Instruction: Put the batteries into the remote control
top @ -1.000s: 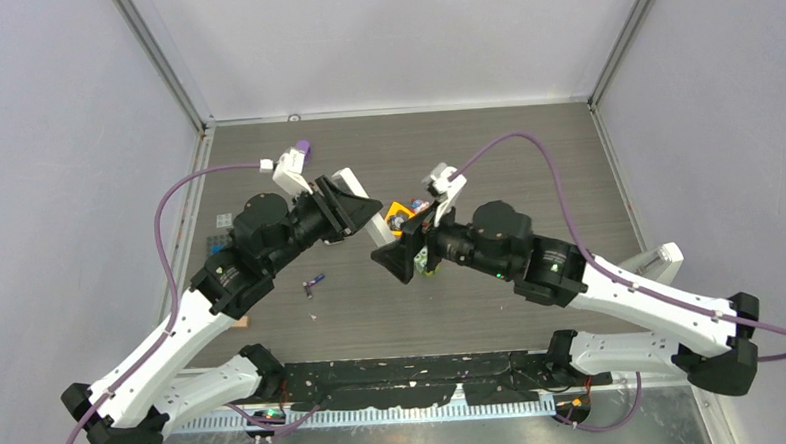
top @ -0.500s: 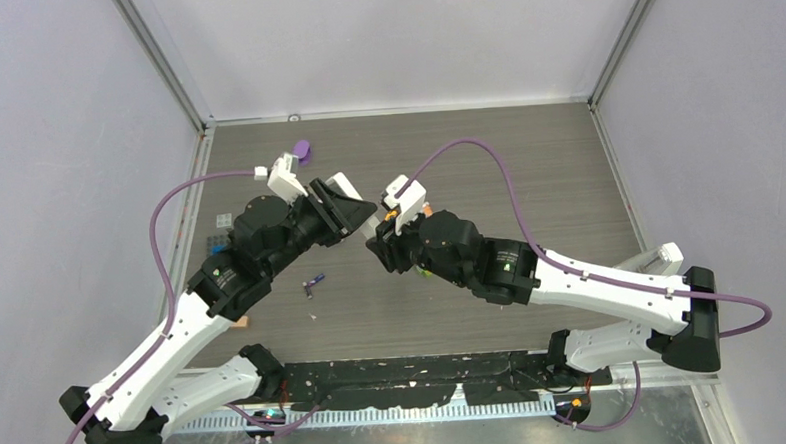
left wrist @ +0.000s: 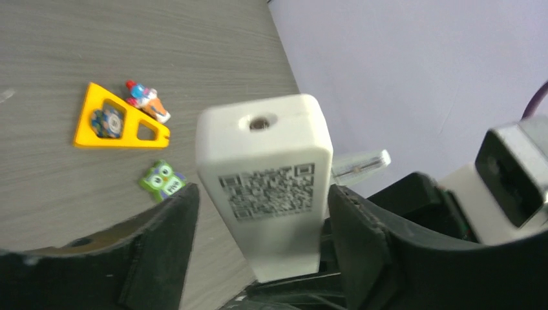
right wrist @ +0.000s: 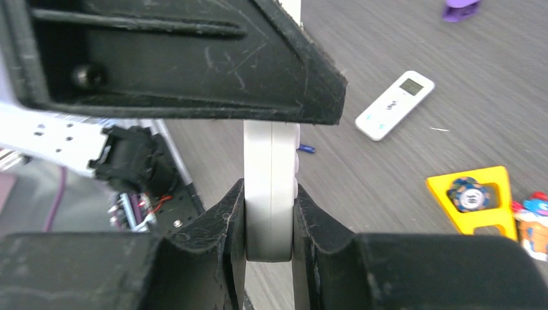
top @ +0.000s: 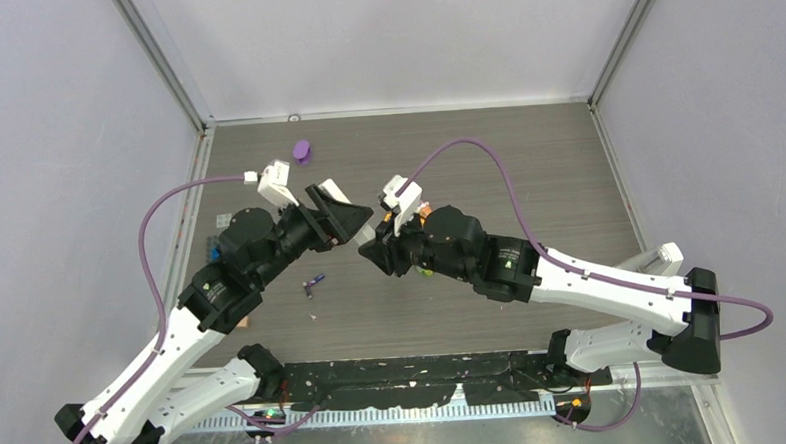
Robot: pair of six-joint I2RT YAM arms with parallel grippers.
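- Remote control (left wrist: 265, 187): one white slab, held in mid-air above the tabletop (top: 527, 166), between the two arms and near the middle of the work area. The end facing your left wrist camera carries a printed code label and a small round port.
- Grip: the right pincer (right wrist: 270, 226) is clamped across the two broad faces near one end. The left pincer (left wrist: 262, 223) stands wide, with a gap on each side, and touches nothing.
- Handling, judged: light, stiff, with a smooth plastic shell, so it is likely to slide or pivot under a one-end pinch. Take it across the flat faces and keep your pads off the battery door; I cannot tell which face that is.
- Batteries: two thin batteries lie on the tabletop near the left arm. I cannot make out any others.
- Room: the pincers are nose to nose, so you have little slack between them. The most open room is toward the far and right parts of the tabletop. Walls stand on three sides.
- Nearby on the tabletop: yellow triangle (left wrist: 119, 123), green owl toy (left wrist: 163, 181), second white handset (right wrist: 394, 104). Mind them when you lower the remote.
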